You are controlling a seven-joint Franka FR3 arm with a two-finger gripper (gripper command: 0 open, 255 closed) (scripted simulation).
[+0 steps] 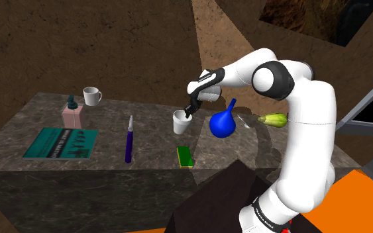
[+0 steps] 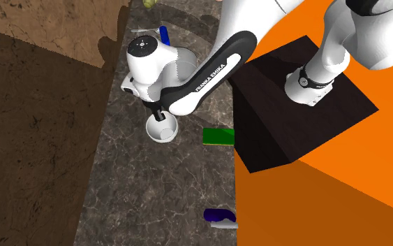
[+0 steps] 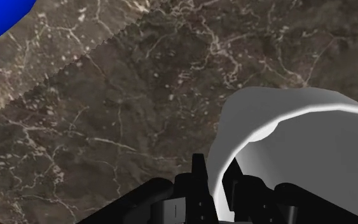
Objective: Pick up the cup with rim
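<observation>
The cup I'm after is plain white, with no handle that I can see. It stands upright on the dark marbled bench, roughly mid-bench in the shoulder view. In the second exterior view the cup sits directly under the arm's hand, mouth open upward.

My claw comes down on the cup's rim. In the wrist view the claw has one finger outside the wall and the other inside. The cup wall is pinched between them, so I read it as clamped on the cup.

Just beside the cup, toward the shoulder view's right, lies a blue bulb. A green block lies nearer the bench's front edge, and a purple pen lies to the cup's left. Well apart, at the far left corner, stands a white mug, with a pink bottle and a teal book near it.
</observation>
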